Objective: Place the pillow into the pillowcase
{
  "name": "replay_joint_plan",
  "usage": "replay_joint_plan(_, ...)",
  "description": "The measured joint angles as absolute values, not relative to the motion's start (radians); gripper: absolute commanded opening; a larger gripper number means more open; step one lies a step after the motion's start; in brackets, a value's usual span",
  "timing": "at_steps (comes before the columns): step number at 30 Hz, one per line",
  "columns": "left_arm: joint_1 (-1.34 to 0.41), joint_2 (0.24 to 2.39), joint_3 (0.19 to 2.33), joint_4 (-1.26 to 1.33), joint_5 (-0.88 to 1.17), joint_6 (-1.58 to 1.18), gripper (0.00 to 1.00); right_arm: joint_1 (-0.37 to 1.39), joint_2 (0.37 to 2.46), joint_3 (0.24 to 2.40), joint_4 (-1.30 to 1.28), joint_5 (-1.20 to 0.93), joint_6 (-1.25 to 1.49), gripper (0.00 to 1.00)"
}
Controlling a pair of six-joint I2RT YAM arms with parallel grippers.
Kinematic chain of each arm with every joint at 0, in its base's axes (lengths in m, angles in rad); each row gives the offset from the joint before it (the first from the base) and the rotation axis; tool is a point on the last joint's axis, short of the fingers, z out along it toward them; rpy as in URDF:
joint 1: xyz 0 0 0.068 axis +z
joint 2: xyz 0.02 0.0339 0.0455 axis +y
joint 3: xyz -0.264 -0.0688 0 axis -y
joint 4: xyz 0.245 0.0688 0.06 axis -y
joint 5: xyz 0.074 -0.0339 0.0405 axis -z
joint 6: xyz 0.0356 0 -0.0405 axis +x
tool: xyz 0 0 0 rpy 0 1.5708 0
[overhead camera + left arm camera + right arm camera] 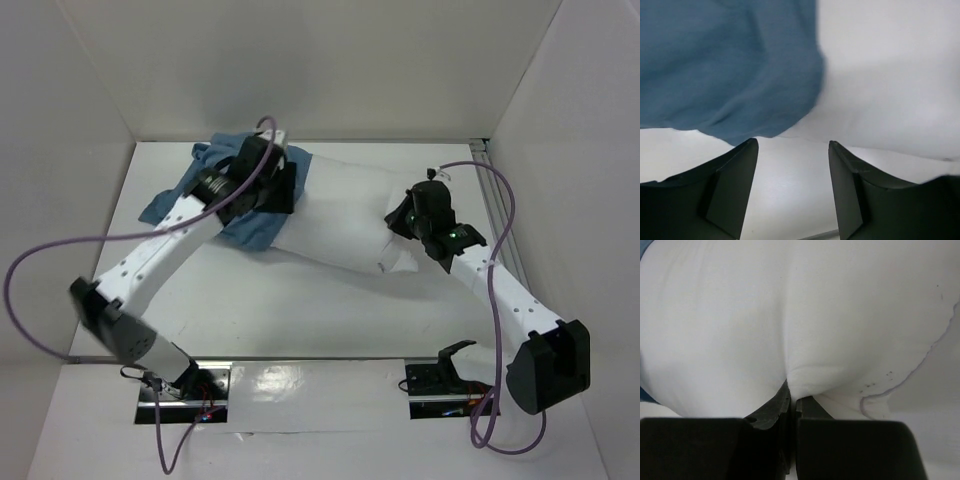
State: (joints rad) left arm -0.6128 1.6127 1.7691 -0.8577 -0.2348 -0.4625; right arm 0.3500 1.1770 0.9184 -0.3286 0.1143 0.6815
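The white pillow lies across the middle of the table, its left end against the blue pillowcase. My right gripper is shut on the pillow's right end; in the right wrist view the jaws pinch a fold of the pillow, my right gripper being buried in the cloth. My left gripper hovers over the pillowcase's edge where it meets the pillow. In the left wrist view my left gripper is open and empty, with the pillowcase and the pillow beyond its tips.
White walls enclose the table on three sides. A metal rail runs along the right edge. Purple cables loop from both arms. The arm bases sit at the near edge.
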Motion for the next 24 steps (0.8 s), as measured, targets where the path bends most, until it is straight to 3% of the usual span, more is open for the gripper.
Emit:
replay_joint_plan(7, -0.596, 1.206, 1.262, -0.705, -0.427, -0.602, 0.67, 0.322, 1.196, 0.925, -0.324, 0.067, 0.666, 0.0)
replay_joint_plan(9, -0.589, 1.191, 1.162, -0.651, -0.43, -0.627, 0.73, 0.32, 1.201, 0.929, -0.324, 0.061, 0.661, 0.0)
replay_joint_plan(10, -0.588, 1.2, 1.118, -0.625, -0.428, -0.636, 0.8, 0.32, 1.203, 0.933, -0.323, 0.059, 0.659, 0.0)
replay_joint_plan(13, -0.588, 1.237, 0.992, -0.542, -0.408, -0.663, 0.88, 0.32, 1.216, 0.945, -0.324, 0.05, 0.654, 0.0)
replay_joint_plan(20, -0.554, 1.33, 0.895, -0.383, -0.387, -0.7, 0.84, 0.32, 1.23, 0.965, -0.325, 0.038, 0.638, 0.0)
replay_joint_plan(24, -0.5, 1.38, 0.878, -0.281, -0.36, -0.707, 0.72, 0.32, 1.232, 0.971, -0.327, 0.038, 0.635, 0.0)
